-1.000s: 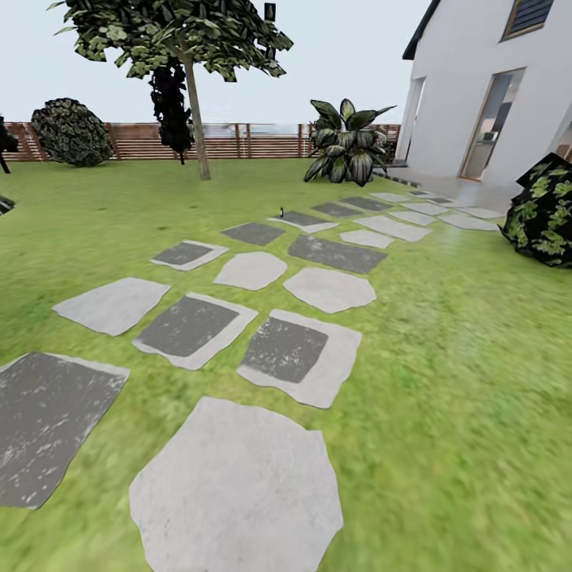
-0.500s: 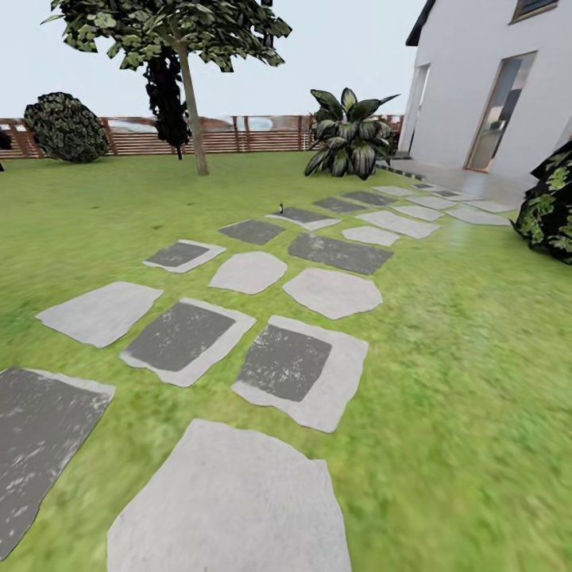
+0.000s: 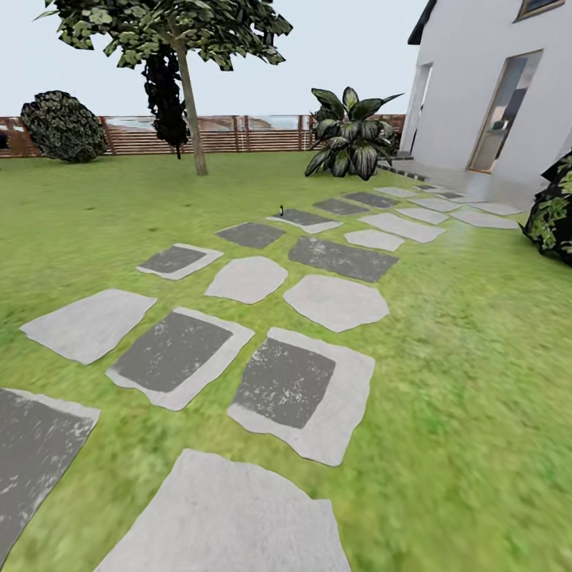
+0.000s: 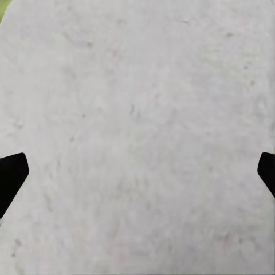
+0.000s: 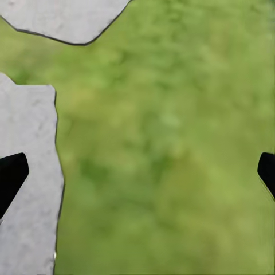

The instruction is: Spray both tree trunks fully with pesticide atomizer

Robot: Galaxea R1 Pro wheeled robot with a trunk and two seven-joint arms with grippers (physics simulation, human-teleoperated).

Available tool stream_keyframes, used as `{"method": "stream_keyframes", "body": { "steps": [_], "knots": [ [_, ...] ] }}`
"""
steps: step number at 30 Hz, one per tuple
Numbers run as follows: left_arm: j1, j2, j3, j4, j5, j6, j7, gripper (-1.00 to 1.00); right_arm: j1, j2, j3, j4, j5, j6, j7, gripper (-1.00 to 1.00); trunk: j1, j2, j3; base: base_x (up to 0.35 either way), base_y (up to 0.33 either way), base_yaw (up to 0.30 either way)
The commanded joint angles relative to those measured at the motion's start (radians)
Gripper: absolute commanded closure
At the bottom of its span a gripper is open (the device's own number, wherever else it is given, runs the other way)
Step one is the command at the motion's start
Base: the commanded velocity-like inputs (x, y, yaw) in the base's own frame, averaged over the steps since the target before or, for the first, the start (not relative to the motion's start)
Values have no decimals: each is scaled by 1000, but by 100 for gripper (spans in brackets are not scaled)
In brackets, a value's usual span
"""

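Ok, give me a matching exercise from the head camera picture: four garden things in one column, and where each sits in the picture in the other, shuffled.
Things:
1. tree trunk
2. house
3. round dark bush
4. broad-leaved plant

Places:
A. far left, against the fence
B. upper right edge
C. beside the house, at the far end of the stepping stones
D. left of centre, on the lawn before the fence

Pairs: 1-D, 2-B, 3-A, 4-C
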Motion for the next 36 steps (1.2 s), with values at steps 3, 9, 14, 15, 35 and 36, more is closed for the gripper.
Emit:
{"method": "stream_keyframes", "body": {
  "steps": [3,9,14,15,35,36],
  "knots": [
    [0,-1,-1,0,0,0,0,-100,0,0,1,0,0,0,0,-100,0,0,0,340,0,0],
    [0,-1,-2,-1,0,0,0,-100,0,0,1,0,0,0,0,-100,0,0,0,340,0,0],
    [0,-1,-2,-1,0,0,0,-100,0,0,1,0,0,0,0,-100,0,0,0,340,0,0],
    [0,-1,-2,-1,0,0,0,-100,0,0,1,0,0,0,0,-100,0,0,0,340,0,0],
    [0,-1,-3,1,0,0,0,-100,0,0,1,-1,0,0,0,-100,0,0,0,341,0,0],
    [0,-1,-3,1,0,0,0,-100,0,0,1,0,0,0,0,-100,0,0,0,341,0,0]
  ]
}}
